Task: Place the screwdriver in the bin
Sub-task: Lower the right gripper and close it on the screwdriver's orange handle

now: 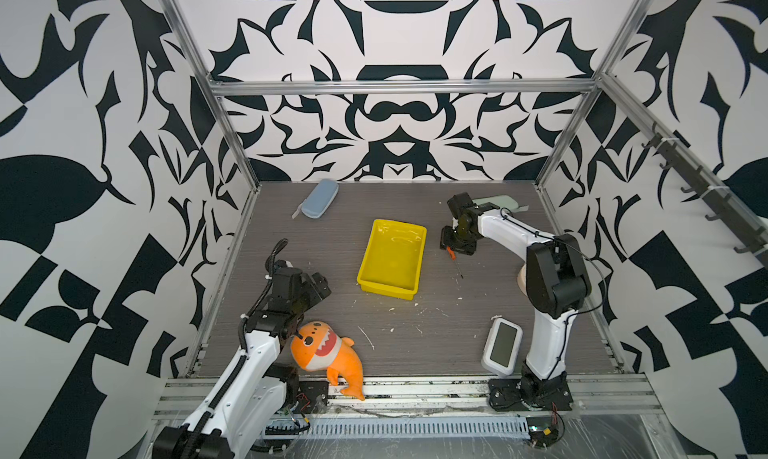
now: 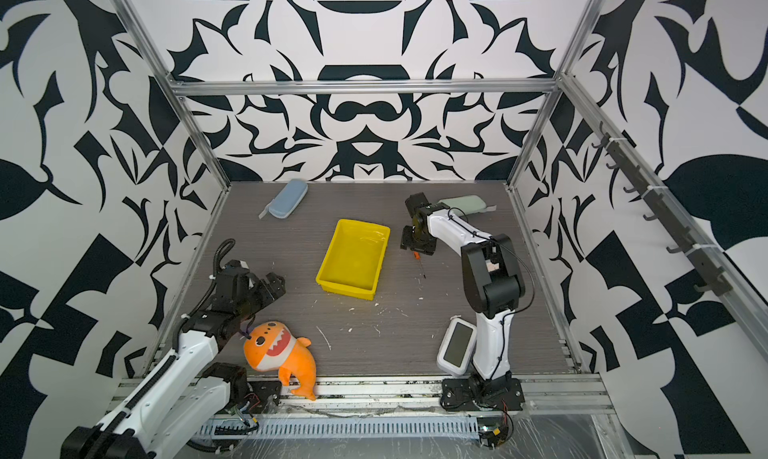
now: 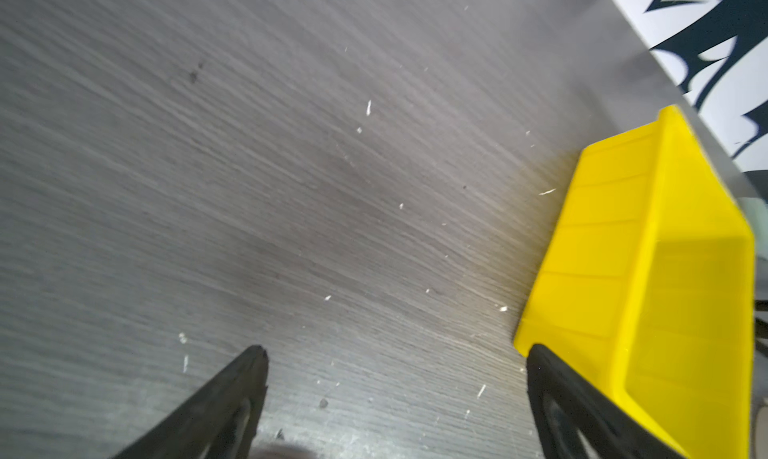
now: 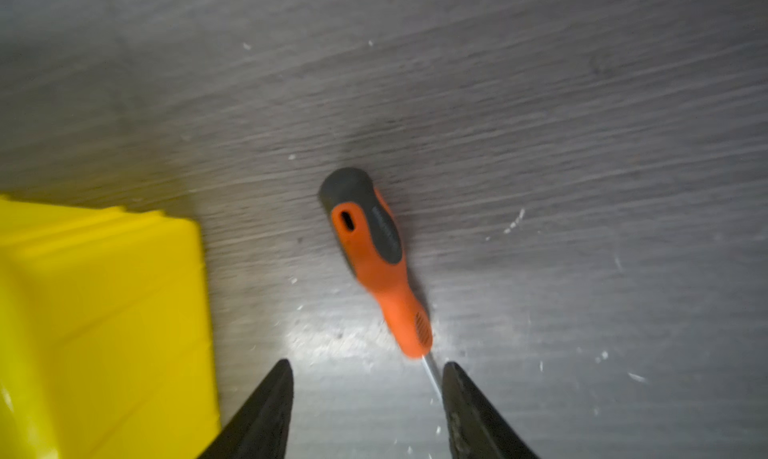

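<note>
The screwdriver (image 1: 451,254) (image 2: 415,255) lies flat on the grey table just right of the yellow bin (image 1: 390,261) (image 2: 353,258). My right gripper (image 1: 456,245) (image 2: 417,245) hangs right over where its shaft meets the handle, pointing down. In the right wrist view the orange handle with the dark cap (image 4: 374,249) lies beyond the right gripper (image 4: 368,374). Its jaws stand apart, and the thin shaft runs close along one fingertip (image 4: 453,378); the bin's corner (image 4: 104,311) is beside them. My left gripper (image 1: 320,284) (image 3: 397,353) is open and empty above the table, left of the bin (image 3: 665,270).
A blue oblong case (image 1: 319,203) lies at the back left and a pale green case (image 1: 498,202) at the back right, behind the right arm. An orange shark plush (image 1: 320,349) lies at the front left. A white device with a screen (image 1: 502,345) lies front right.
</note>
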You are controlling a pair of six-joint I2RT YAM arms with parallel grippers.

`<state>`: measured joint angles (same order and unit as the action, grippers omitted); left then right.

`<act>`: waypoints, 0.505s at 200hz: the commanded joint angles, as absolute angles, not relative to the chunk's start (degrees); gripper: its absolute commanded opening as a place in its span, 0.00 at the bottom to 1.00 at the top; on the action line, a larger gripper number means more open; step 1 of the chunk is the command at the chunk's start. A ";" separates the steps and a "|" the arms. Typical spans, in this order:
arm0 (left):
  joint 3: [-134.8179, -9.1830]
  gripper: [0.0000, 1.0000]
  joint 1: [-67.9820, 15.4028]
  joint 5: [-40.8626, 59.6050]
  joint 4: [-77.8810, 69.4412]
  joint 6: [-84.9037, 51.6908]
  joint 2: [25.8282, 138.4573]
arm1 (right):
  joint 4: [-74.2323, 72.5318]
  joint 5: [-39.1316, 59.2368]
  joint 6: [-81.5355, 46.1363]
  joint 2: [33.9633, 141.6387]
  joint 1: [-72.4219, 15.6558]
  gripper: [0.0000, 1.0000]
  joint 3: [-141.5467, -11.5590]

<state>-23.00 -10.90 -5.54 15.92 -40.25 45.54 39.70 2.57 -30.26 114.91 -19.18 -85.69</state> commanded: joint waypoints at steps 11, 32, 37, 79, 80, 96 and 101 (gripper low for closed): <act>-22.36 1.00 -10.85 -7.28 14.89 -40.69 44.75 | 41.92 1.62 -28.51 116.64 -18.97 0.51 -89.61; -23.51 1.00 -10.86 -8.72 16.07 -41.13 46.89 | 40.84 1.52 -26.16 117.68 -18.99 0.50 -89.29; -23.84 1.00 -10.86 -9.01 16.56 -41.20 47.45 | 40.06 1.62 -25.55 117.69 -19.06 0.44 -88.70; -25.25 1.00 -10.89 -12.20 18.95 -42.52 49.58 | 35.25 1.61 -23.64 115.56 -19.05 0.32 -82.68; -25.24 1.00 -10.85 -12.25 18.97 -42.53 49.53 | 35.20 1.64 -23.68 115.48 -19.06 0.32 -82.52; -24.87 1.00 -10.87 -12.55 18.51 -42.69 48.92 | 34.04 2.45 -23.65 115.21 -19.04 0.28 -80.86; -24.60 1.00 -10.84 -13.09 18.62 -43.30 48.87 | 33.88 2.52 -23.65 115.22 -19.05 0.21 -80.69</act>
